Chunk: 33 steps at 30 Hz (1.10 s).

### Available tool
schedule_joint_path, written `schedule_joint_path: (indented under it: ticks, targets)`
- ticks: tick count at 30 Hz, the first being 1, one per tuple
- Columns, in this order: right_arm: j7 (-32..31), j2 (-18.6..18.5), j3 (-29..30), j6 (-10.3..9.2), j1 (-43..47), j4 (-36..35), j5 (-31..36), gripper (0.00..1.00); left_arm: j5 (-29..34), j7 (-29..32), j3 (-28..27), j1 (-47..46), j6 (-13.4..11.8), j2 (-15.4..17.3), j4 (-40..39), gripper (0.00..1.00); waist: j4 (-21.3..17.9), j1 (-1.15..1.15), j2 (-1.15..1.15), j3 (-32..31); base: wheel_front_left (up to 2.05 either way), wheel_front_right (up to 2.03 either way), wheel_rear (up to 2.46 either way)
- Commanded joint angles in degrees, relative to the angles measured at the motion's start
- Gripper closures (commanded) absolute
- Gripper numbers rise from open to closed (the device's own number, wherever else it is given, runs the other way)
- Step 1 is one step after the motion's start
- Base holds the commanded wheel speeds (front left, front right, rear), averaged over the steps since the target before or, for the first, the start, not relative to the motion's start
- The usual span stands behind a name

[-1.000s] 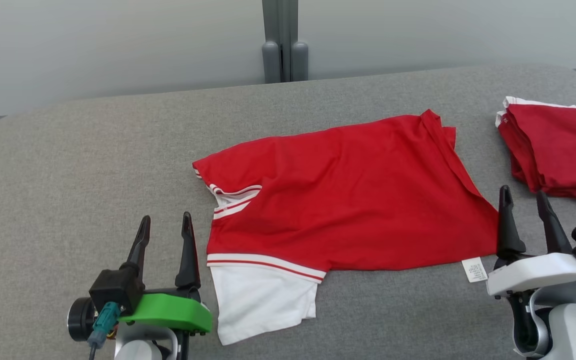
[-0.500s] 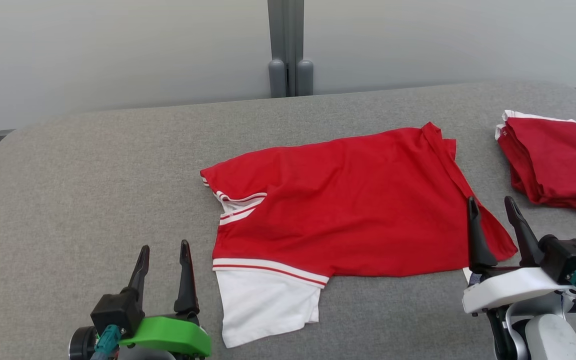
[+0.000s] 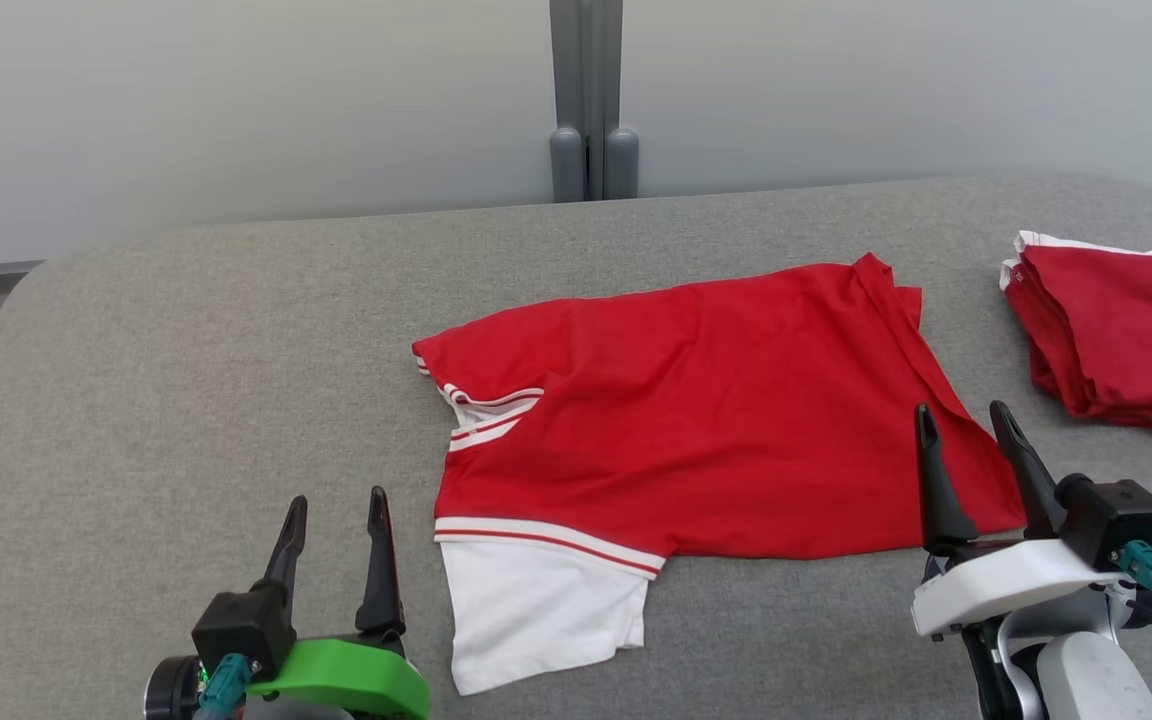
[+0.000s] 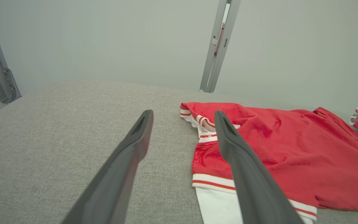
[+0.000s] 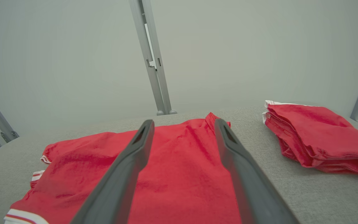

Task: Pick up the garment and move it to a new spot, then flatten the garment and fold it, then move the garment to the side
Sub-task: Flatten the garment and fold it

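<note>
My right pincer point(image 3: 961, 415) gapes wide, empty, at the hem corner of the red white-trimmed fabric shirt point(image 3: 696, 420), spread ahead and leftward on the grey cloth desk point(image 3: 186, 350). My left pincer point(image 3: 336, 500), equally wide and empty, has that shirt just rightward.

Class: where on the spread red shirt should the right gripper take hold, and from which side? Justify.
Probably the near right hem corner, approached from the robot's side by the open right gripper: the red shirt lies flat, so only edges offer a lip.
</note>
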<state>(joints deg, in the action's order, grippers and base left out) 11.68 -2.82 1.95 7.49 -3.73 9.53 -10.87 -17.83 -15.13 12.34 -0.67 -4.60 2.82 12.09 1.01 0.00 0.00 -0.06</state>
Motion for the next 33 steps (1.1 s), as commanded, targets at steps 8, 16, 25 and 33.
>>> schedule_joint_path:
  ticks: [8, 16, 25, 33]
  targets:
    - [0.03, -0.15, 0.00, 0.00, 1.18, 0.95, -0.52, 0.00, -0.42, 2.62, 3.02, 1.56, 1.25, 0.16, 3.76, 0.00, -0.03, 0.00, 0.00, -0.10, 0.00, 0.00, 0.00]
    - [0.26, -0.16, 0.39, 0.00, 1.21, 1.39, -0.72, 0.00, -4.61, 17.29, 8.30, 5.12, 1.68, 0.32, 5.76, 0.00, -0.63, 0.00, 0.00, 0.80, 0.00, 0.00, 0.00]
    - [0.16, -0.16, 0.14, 0.00, 0.39, 1.88, -0.50, 0.00, -7.87, 20.17, 7.89, 3.67, 0.62, 0.25, 9.30, 0.00, -2.97, 0.00, 0.00, 1.70, 0.00, 0.00, 0.00]
    - [0.07, -0.16, 1.65, 0.00, 0.54, 2.23, -0.01, 0.00, -8.00, 18.95, 8.33, 1.80, 0.96, 0.24, 12.01, 0.54, -3.98, 0.00, 0.00, 2.64, 0.00, 0.00, 0.00]
